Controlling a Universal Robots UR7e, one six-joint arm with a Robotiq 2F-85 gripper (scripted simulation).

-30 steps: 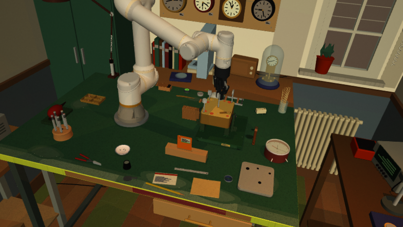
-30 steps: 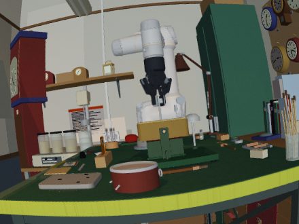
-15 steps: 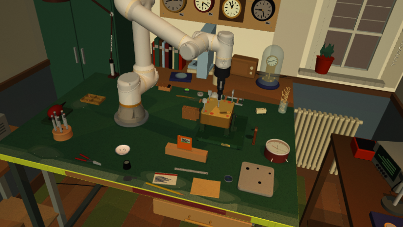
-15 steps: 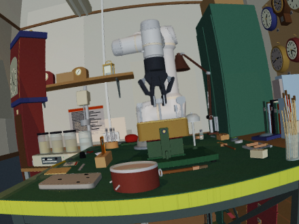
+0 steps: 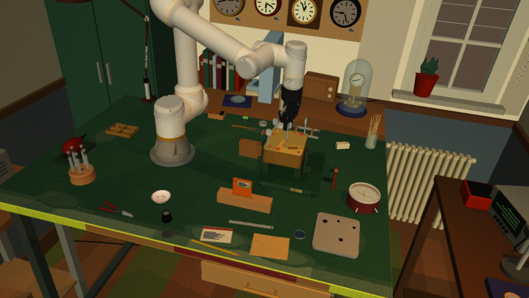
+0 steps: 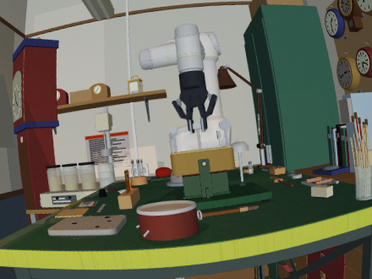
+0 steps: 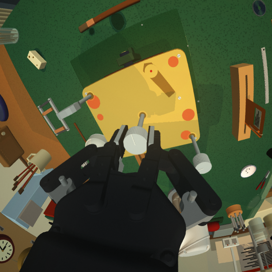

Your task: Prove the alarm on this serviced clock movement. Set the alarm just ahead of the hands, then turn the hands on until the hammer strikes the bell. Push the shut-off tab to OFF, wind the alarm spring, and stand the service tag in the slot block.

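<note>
The bell and hammer are mostly hidden behind my gripper; only a white dome (image 7: 95,140) shows beside it. The brass clock movement (image 5: 285,147) sits clamped on a green stand mid-table, back plate up. The middle knurled knob (image 7: 135,143) on its stem is between the fingers of my gripper (image 7: 136,137), open around it. A second knurled knob (image 7: 202,164) stands at the plate's corner, and a winding key (image 7: 68,110) sticks out from another corner. A brass shut-off tab (image 7: 159,80) lies on the plate. The orange service tag (image 5: 242,187) stands in the wooden slot block (image 5: 244,200).
Behind the movement runs a wooden shelf with a radio (image 5: 321,86), a domed clock (image 5: 355,88) and books. On the table lie a red alarm clock (image 5: 364,197), a drilled board (image 5: 336,234), a brush (image 5: 334,178), pliers (image 5: 115,210) and a ruler (image 5: 250,224).
</note>
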